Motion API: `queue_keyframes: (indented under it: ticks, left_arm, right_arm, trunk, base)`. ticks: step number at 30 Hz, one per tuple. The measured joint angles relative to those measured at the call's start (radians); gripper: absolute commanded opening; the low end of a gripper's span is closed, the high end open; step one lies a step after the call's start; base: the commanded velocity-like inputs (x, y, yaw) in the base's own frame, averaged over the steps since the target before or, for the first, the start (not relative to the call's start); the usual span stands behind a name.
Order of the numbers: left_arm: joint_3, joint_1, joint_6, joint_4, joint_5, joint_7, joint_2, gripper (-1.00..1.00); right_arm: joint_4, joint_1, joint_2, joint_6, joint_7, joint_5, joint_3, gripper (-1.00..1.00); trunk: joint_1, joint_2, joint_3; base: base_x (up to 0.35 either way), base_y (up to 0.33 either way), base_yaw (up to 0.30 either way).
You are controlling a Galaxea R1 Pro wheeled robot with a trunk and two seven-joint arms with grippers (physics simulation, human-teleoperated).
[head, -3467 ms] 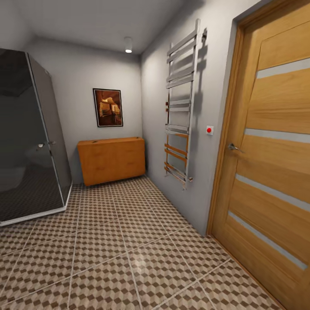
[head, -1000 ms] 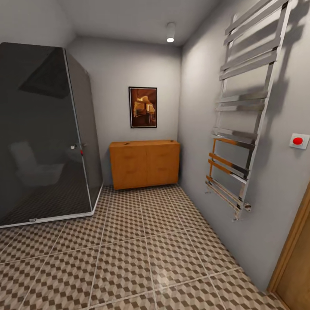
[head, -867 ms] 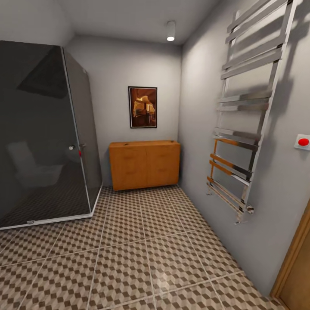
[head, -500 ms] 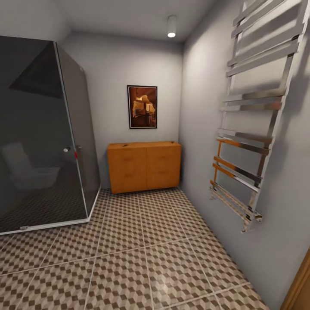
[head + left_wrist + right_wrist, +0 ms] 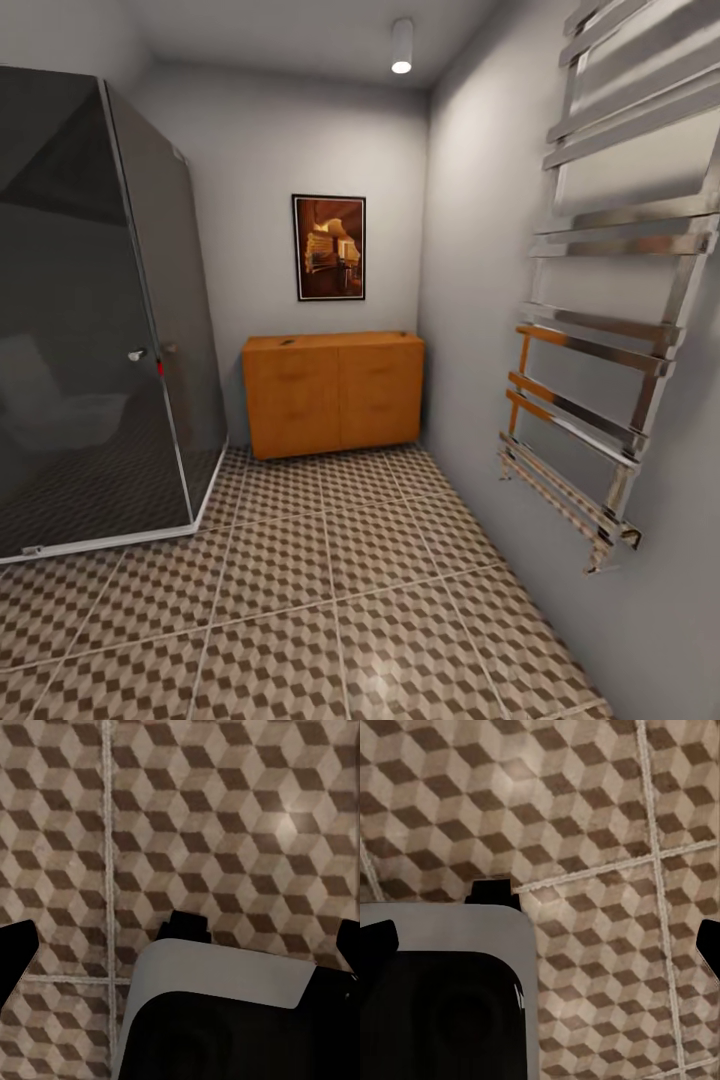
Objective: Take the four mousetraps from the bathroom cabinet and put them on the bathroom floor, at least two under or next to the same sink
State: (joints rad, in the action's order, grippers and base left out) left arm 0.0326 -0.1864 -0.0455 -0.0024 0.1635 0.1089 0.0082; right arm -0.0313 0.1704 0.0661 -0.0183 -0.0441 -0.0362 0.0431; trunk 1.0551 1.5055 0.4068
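Observation:
The orange-brown wooden cabinet [image 5: 333, 393] stands against the far wall, at the end of the cube-patterned bathroom floor [image 5: 330, 590]. Tiny dark mousetraps lie on the cabinet's top near the left and right ends. The sink is out of view. In the left wrist view my left gripper [image 5: 184, 949] hangs open over the tiles, with nothing between its black fingertips [image 5: 16, 956]. My right gripper [image 5: 544, 941] is likewise open and empty above the floor, its fingertips [image 5: 376, 937] wide apart.
A dark glass shower cabin [image 5: 90, 330] fills the left side. A chrome towel rail [image 5: 610, 330] juts from the right wall. A framed picture [image 5: 329, 248] hangs above the cabinet. The robot's white-and-black body [image 5: 225, 1012] shows under both wrist cameras.
The whole head view has shifted: the camera has come forward along the right wall. The door and red button have left the picture, and the cabinet looks slightly larger.

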Motion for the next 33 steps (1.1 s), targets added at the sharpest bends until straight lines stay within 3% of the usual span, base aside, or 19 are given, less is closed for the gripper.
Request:
queue_keyframes:
  ticks: [33]
  left_arm:
    - [0.0,0.0,0.0,0.0,0.0,0.001,0.001,1.0]
  right_arm:
    - [0.0,0.0,0.0,0.0,0.0,0.0,0.0,1.0]
  trunk:
    - [0.0,0.0,0.0]
  base:
    - [0.324,0.0,0.0]
